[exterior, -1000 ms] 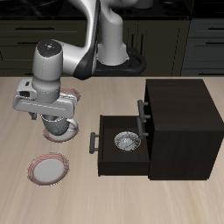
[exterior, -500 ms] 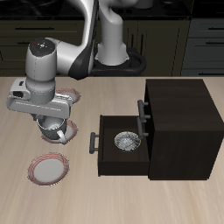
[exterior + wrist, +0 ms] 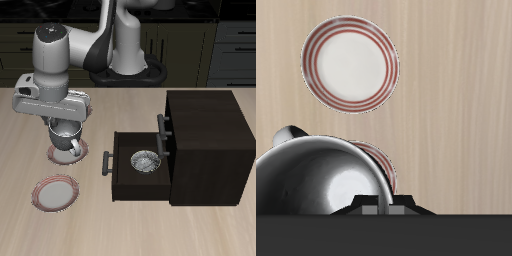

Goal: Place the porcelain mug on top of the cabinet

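The grey-white glossy porcelain mug (image 3: 67, 139), clamped by the gripper (image 3: 62, 128), has been lifted off its red-rimmed plate (image 3: 378, 160); carrying to the dark flat-topped cabinet (image 3: 207, 107) remains.

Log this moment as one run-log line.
phase: lift | claw: shut on porcelain mug | mug: above plate | cabinet top: bare | drawer: open

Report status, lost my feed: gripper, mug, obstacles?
Gripper shut on mug, lifted above a plate. Cabinet top bare. Drawer open.
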